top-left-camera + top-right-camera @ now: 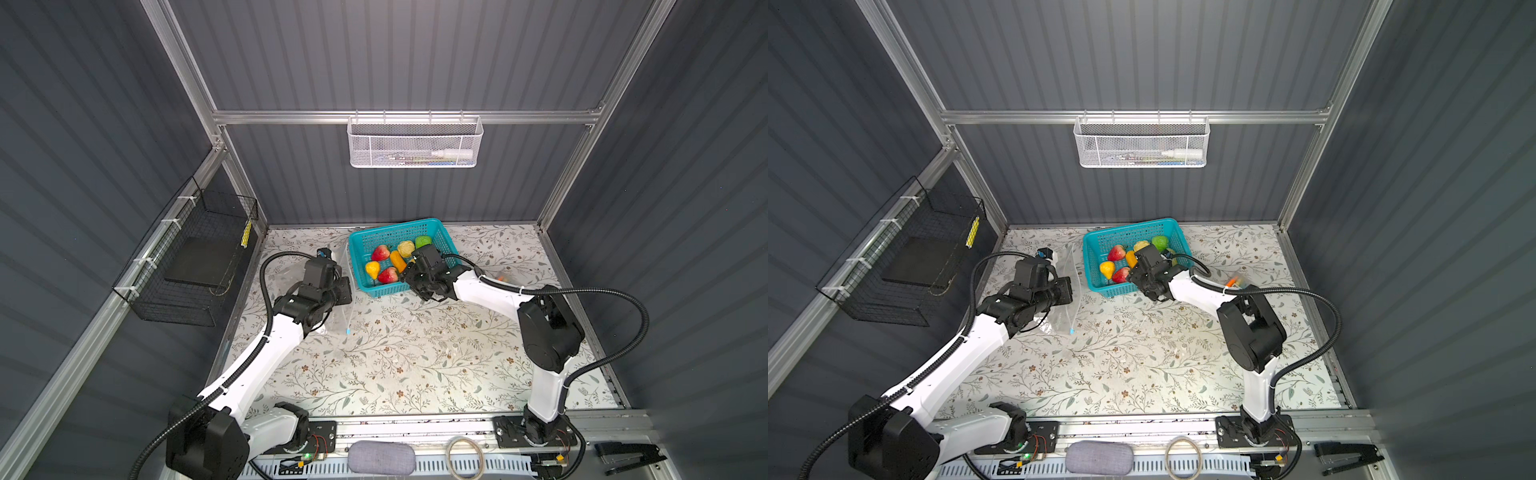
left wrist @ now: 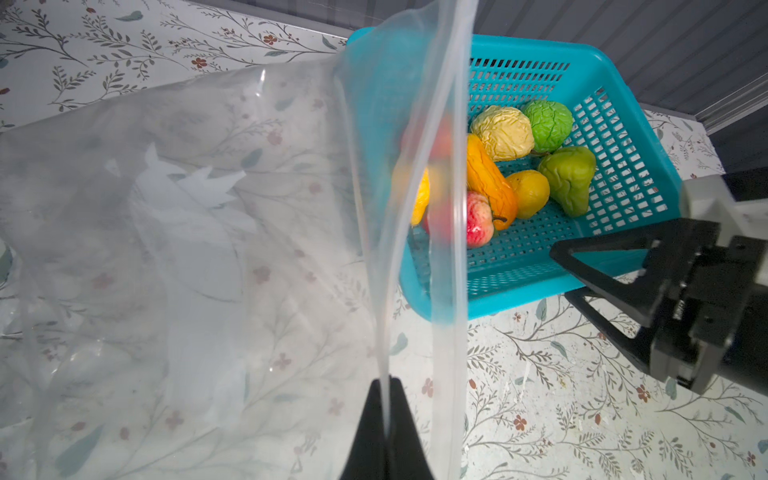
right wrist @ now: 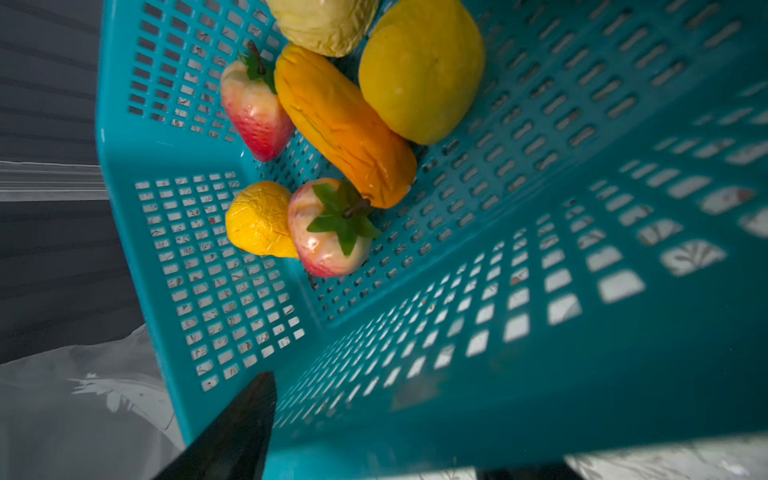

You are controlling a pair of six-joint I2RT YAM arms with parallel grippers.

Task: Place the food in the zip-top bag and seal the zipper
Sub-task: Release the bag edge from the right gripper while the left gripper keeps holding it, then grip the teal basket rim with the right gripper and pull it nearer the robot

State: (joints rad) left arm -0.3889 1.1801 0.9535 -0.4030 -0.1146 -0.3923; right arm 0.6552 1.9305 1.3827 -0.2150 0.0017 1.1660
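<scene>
The zip-top bag (image 2: 208, 249) is caught in the left jaws, shut tight on one lip of its mouth, and that clear edge stands lifted off the surface (image 1: 395, 353). The zipper (image 2: 460, 249) strip runs up from the pinch. Its light-blue slider tab (image 1: 347, 331) sits at the near end of the bag's edge in both top views. The rest of the bag sprawls flat and crinkly to the left of the teal basket (image 1: 432, 232), just beside it, white label patch (image 2: 187, 183) showing through the plastic.

Over to the right jaws: they're apart, nothing between them, poised right at the basket's near wall. One finger (image 2: 582, 255) reaches over the rim, the other sits lower outside. Whether either touches the plastic, I can't tell.

And the food (image 2: 490, 174)? All of it lies in the basket: two red pieces, a long orange one, yellows, a pale wrinkled one and two greens, bunched together.
</scene>
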